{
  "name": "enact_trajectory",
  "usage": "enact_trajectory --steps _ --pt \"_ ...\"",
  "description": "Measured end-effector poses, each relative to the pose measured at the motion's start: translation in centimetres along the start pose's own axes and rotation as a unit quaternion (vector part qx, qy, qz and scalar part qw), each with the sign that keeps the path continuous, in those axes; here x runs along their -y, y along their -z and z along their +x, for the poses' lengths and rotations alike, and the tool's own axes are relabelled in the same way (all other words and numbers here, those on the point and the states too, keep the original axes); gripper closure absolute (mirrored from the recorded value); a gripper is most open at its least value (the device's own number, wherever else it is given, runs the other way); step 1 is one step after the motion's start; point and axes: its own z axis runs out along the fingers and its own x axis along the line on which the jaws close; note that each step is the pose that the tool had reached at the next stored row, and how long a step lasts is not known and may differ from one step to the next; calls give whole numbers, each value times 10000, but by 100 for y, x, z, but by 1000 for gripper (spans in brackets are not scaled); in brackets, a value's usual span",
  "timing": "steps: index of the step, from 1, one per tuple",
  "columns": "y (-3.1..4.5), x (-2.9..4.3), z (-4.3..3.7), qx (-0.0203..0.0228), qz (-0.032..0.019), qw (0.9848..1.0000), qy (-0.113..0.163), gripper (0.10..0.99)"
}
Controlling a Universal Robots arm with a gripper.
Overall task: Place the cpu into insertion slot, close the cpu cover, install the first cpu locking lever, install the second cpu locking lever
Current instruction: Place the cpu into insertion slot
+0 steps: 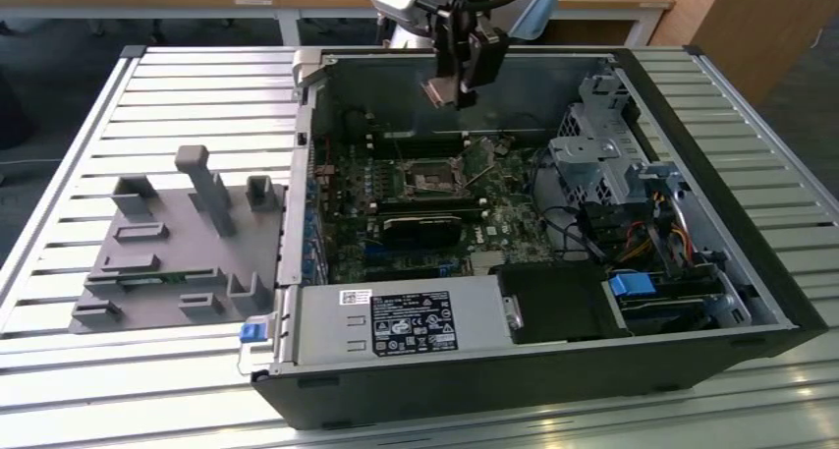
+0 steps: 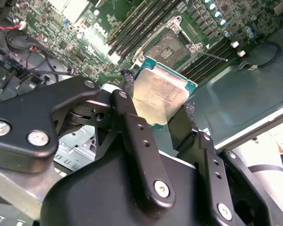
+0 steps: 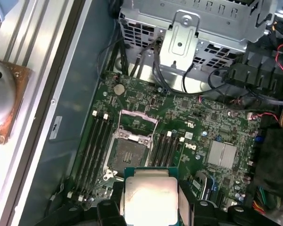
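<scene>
The cpu [image 2: 160, 96] has a dull silver-beige metal face with a soft sheen. The gripper [image 2: 155, 110] has matt black fingers [image 2: 134, 136] set with bright metal screws [image 2: 161, 188]. The drive cage [image 3: 217, 21] is bare perforated sheet metal, and the table [image 1: 196, 85] is ribbed pale metal.

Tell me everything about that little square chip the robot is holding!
The cpu is a small, flat, square chip with a dull silver-beige metal face and a thin green edge. The gripper pinches it by two opposite sides between black fingers. It hangs in the air above the green circuit board. It is not yet in the open insertion slot below it.
</scene>
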Motion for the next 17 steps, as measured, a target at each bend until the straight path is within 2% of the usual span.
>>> enact_trajectory --steps 5,10,13,17 --pt "-11 0 4 19 -1 9997 -233 545" --pt "-28 1 5 37 13 9988 -481 545" --pt "-46 2 5 36 48 9984 -558 545" --pt "-75 5 5 24 129 9980 -619 545"
